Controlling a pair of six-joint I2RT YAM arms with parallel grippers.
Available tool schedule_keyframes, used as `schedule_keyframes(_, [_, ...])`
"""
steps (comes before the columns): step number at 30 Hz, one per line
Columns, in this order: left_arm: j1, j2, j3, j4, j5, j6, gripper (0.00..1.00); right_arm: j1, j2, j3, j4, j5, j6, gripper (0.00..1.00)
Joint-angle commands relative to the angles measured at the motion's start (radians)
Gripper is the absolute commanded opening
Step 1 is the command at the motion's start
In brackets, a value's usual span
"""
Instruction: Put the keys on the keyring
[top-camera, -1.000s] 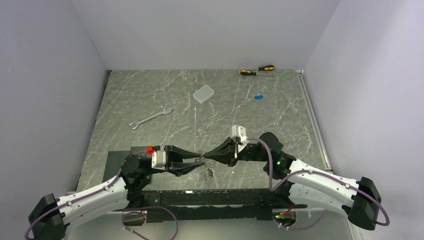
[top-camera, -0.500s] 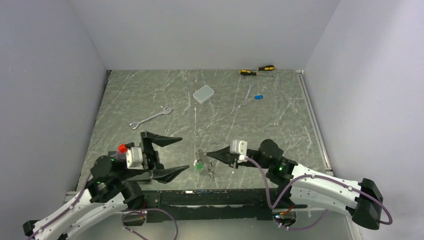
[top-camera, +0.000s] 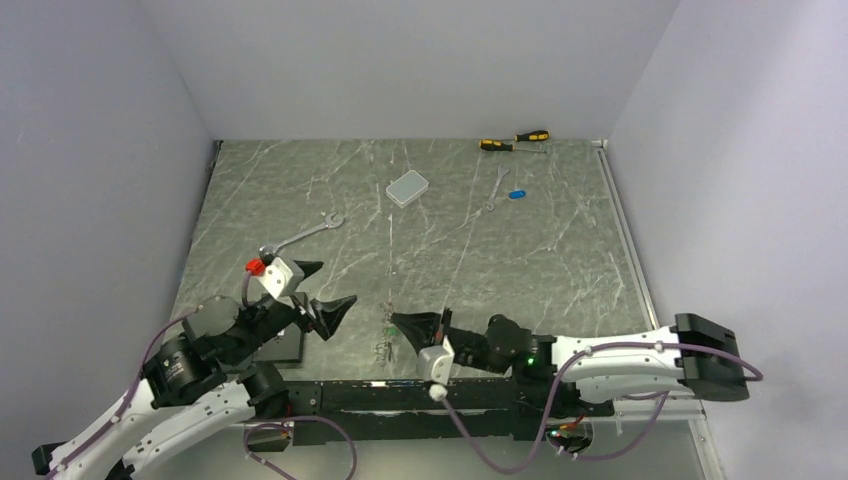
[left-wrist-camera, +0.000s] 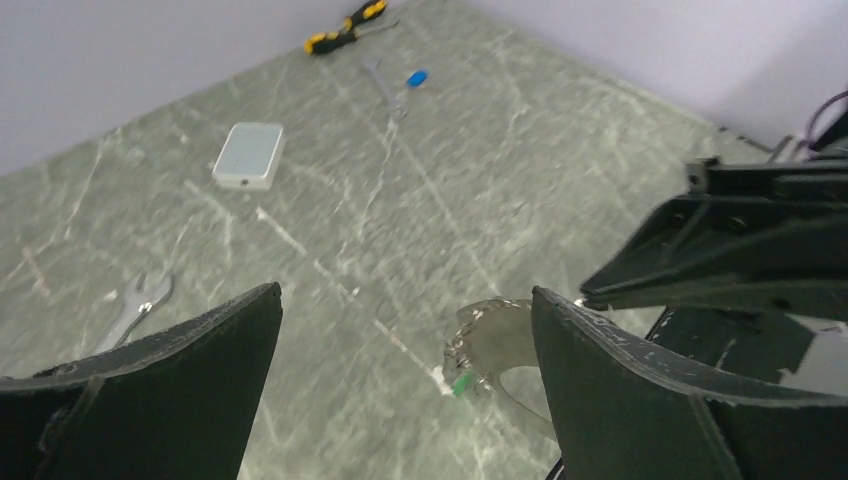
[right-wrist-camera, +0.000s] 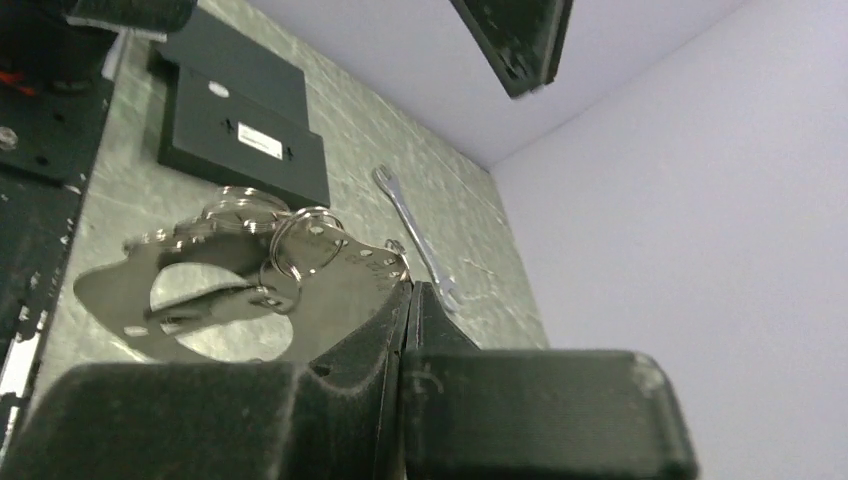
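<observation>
Partway: green key (left-wrist-camera: 460, 385) seems on the keyring (right-wrist-camera: 240, 270) pinched by the right gripper (right-wrist-camera: 408, 292), left gripper (left-wrist-camera: 400, 380) wide and empty, blue key (top-camera: 516, 195) lies loose far back.

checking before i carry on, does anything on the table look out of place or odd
The blue key lies on its own at the far end of the table, beside a wrench. It is well away from the keyring, which the right pincer holds near the front edge. Nothing looks spilled or damaged.
</observation>
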Motion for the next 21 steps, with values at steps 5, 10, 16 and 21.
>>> schedule_keyframes(5, [-0.001, 0.004, 0.038, -0.104, -0.131, 0.041, 0.97, 0.105, 0.141, -0.060, 0.372, 0.274, -0.366, 0.00])
schedule_keyframes(10, [-0.001, -0.010, 0.033, -0.113, -0.181, 0.046, 0.96, 0.126, 0.196, -0.091, 0.500, 0.298, -0.445, 0.00])
schedule_keyframes(16, [-0.001, 0.002, 0.032, -0.116, -0.179, 0.048, 0.96, 0.143, 0.203, -0.121, 0.566, 0.301, -0.464, 0.00])
schedule_keyframes(21, [-0.001, 0.013, 0.029, -0.096, -0.055, 0.059, 0.93, 0.156, 0.172, -0.131, 0.557, 0.298, -0.408, 0.00])
